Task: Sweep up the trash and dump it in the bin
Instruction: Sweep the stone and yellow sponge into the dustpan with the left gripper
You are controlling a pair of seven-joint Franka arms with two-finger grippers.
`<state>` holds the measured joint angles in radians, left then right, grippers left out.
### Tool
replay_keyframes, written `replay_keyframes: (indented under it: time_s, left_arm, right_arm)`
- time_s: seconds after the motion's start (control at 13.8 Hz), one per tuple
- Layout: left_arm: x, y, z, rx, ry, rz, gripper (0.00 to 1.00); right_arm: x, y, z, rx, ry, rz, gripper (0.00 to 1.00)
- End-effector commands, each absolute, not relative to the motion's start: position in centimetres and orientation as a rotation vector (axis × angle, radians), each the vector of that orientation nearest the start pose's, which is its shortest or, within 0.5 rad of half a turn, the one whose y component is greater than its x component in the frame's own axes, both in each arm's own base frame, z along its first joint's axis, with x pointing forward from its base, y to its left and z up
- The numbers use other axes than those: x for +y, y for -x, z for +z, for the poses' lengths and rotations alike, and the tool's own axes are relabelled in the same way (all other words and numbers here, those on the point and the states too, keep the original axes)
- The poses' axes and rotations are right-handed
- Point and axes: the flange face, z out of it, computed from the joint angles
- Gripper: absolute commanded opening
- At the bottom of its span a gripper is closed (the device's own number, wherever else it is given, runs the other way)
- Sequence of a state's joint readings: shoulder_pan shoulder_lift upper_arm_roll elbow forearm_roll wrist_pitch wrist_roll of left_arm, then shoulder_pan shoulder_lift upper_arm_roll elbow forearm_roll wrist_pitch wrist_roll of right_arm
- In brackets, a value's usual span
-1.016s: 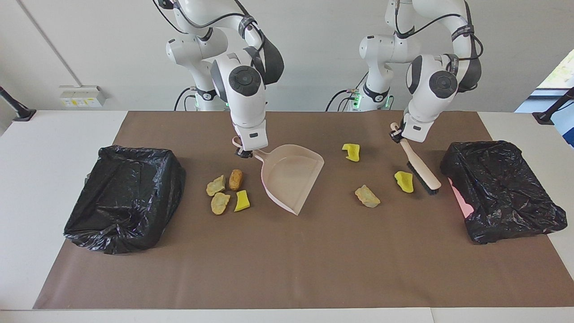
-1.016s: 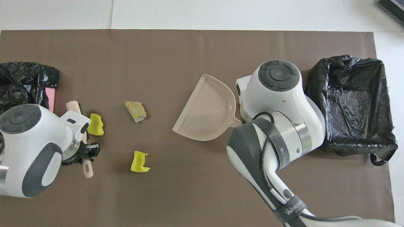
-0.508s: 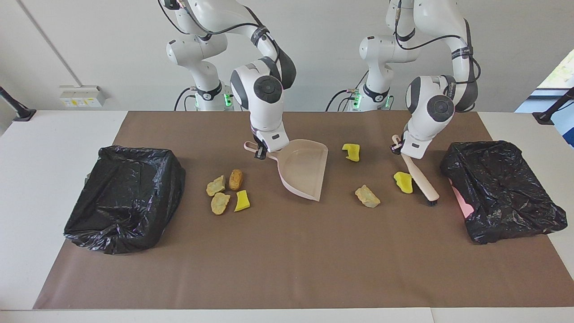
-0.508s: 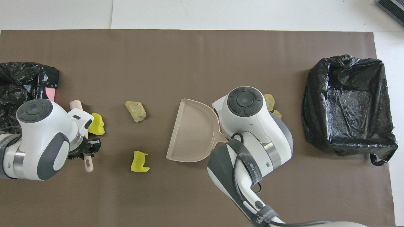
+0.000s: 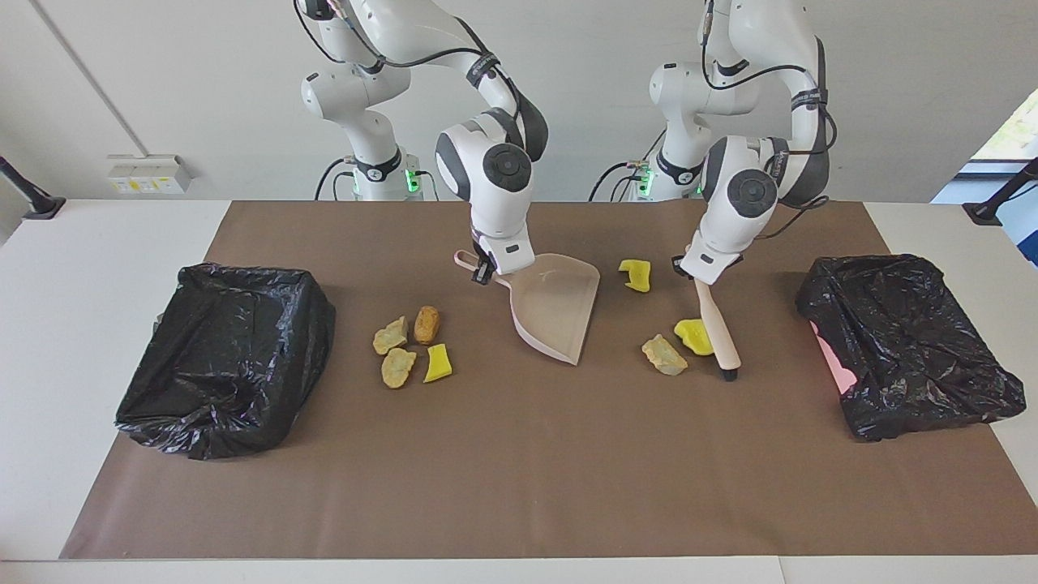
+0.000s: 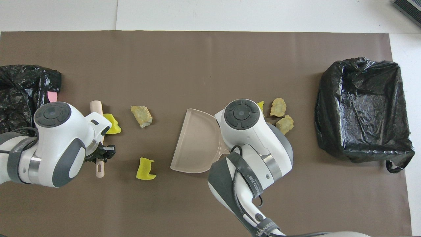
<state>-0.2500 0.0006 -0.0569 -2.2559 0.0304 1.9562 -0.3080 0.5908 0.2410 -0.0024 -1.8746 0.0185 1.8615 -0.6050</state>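
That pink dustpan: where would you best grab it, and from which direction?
By its thin handle, from above. The dustpan has a wide, shallow scoop with nothing narrow to pinch, while the handle sticks out toward the robots. The right end effector is shut on that handle, coming down from above.

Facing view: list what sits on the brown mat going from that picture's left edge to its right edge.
Black-bagged bin → cluster of four trash lumps → dustpan held by the right gripper → yellow foam bit → tan chunk → yellow foam bit → brush held by the left gripper → second black-bagged bin.
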Motion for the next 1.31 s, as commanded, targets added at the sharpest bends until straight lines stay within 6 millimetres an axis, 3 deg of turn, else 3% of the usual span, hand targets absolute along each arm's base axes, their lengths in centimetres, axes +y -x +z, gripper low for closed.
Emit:
replay_keyframes:
  time_s: [0.0, 0.15, 0.8, 1.02, 1.23]
  left_arm:
    - [-16.7, -45.8, 34.2, 0.196, 3.026, 0.415, 0.0]
    - [-17.8, -45.0, 34.2, 0.347, 3.019, 0.425, 0.0]
    - [-27.8, -39.3, 35.5, 0.669, 2.983, 0.417, 0.0]
    - [-30.0, -38.8, 37.1, 0.685, 2.993, 0.439, 0.0]
    - [-30.4, -38.5, 38.9, 0.567, 3.033, 0.417, 0.0]
  right_arm:
    - [32.6, -48.5, 36.5, -1.692, 2.595, 0.373, 0.0]
    - [32.6, -48.5, 36.5, -1.677, 2.605, 0.373, 0.0]
    - [31.6, -46.9, 35.4, -1.572, 2.672, 0.435, 0.0]
    - [31.6, -46.9, 35.4, -1.57, 2.674, 0.432, 0.0]
    - [31.7, -46.8, 35.4, -1.564, 2.679, 0.435, 0.0]
